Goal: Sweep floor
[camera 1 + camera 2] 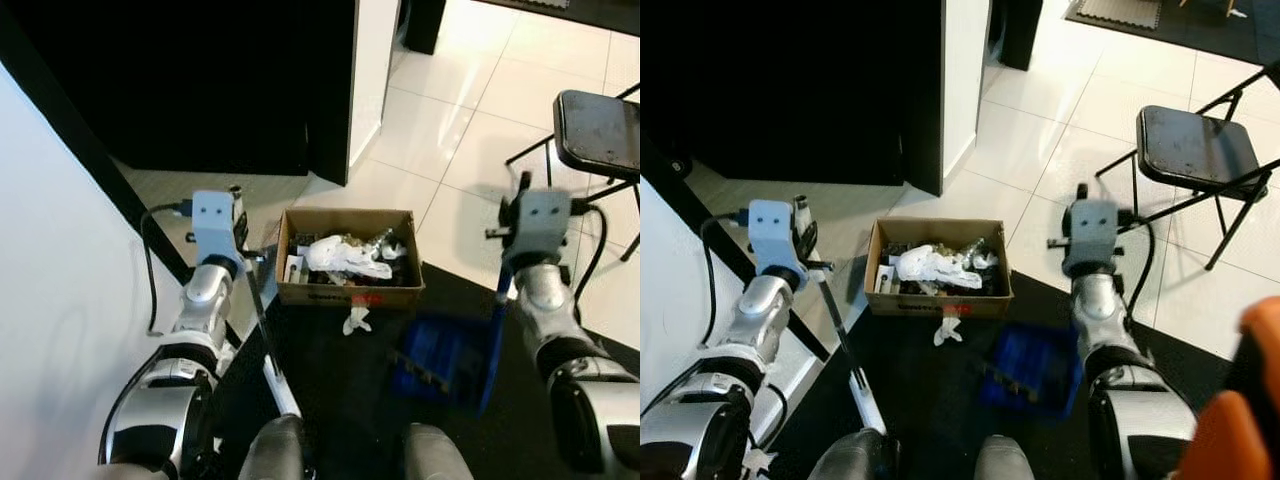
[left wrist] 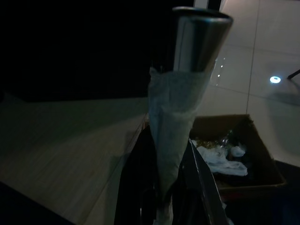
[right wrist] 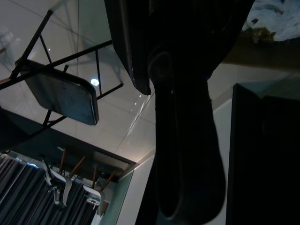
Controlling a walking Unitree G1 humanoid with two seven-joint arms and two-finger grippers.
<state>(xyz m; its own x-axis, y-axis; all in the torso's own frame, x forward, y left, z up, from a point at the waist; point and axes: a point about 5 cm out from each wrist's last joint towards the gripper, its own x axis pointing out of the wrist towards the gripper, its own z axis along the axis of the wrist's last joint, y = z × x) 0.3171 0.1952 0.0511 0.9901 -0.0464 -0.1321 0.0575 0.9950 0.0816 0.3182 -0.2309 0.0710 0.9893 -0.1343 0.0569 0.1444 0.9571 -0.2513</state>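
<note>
Left hand (image 1: 240, 252) clamped on broom handle (image 1: 262, 325), right hand (image 1: 508, 268) gripping blue dustpan (image 1: 445, 365)

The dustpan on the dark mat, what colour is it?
The dustpan is blue, clearest in the left eye view.

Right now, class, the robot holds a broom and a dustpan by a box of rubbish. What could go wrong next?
1. A white scrap lies on the dark mat just outside the cardboard box; a careless sweep could push it past the blue dustpan.
2. The box looks full, so tipping more in may spill it.
3. The folding chair stands near the right gripper; a wide swing might strike it.
</note>
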